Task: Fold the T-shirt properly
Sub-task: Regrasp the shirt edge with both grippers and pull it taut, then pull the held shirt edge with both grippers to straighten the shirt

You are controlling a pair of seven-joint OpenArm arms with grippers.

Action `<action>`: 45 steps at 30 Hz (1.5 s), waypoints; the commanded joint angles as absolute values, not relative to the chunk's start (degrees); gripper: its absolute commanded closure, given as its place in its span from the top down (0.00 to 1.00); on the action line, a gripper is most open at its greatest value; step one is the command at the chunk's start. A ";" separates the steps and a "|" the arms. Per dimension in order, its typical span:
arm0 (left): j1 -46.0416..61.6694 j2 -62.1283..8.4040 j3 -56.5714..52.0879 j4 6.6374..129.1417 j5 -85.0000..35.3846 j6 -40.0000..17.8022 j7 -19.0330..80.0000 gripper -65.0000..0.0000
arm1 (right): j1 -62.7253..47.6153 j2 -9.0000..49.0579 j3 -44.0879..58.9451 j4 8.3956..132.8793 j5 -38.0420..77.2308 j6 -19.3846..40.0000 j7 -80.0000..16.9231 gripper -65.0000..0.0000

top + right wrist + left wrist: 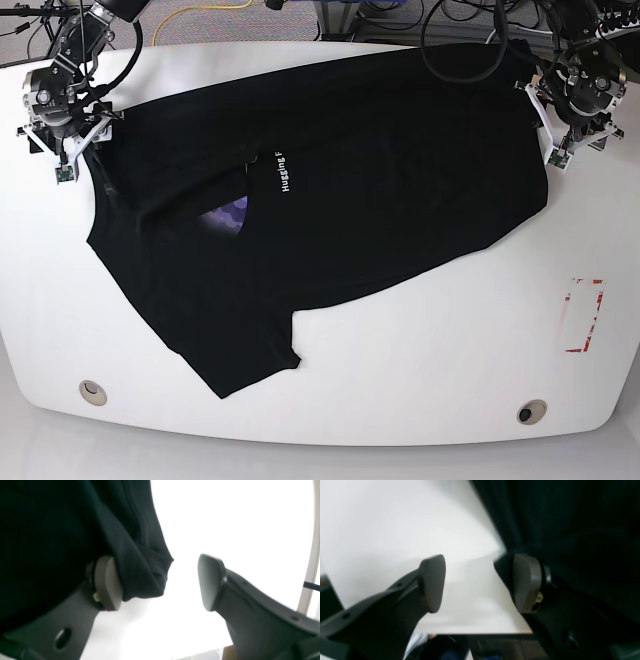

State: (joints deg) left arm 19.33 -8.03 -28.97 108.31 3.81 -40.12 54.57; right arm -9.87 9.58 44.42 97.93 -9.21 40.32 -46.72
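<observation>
I am judging the fold as barely started: the T-shirt (330, 200) is lying spread across the middle of the white table (420, 390), one flap turned over near the white lettering, a sleeve trailing toward the lower left. My left gripper (480, 582), at the base frame's upper right, is standing parted beside the cloth edge, gripping nothing. My right gripper (160, 582), at upper left, is likewise gaping, cloth draped against one pad. I am counting one shirt, two grippers.
</observation>
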 commanded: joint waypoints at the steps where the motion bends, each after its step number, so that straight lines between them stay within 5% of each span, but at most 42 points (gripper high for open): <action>1: 19.30 -8.57 -28.00 109.49 3.82 -40.00 54.37 0.58 | -9.45 10.07 44.62 99.47 -9.10 40.00 -45.93 0.65; 25: 17.45 -10.42 -27.65 107.91 4.00 -40.00 54.11 0.58 | -6.55 19.38 44.53 94.02 -9.01 40.00 -45.76 0.65; 45: 14.46 -6.55 -27.30 114.68 3.74 -40.00 61.05 0.58 | -8.48 13.85 44.35 101.76 -9.01 40.00 -49.71 0.65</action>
State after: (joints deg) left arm 14.59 -6.76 -27.11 113.10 3.49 -40.05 60.69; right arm -8.80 13.50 44.03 100.73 -8.97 40.34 -50.57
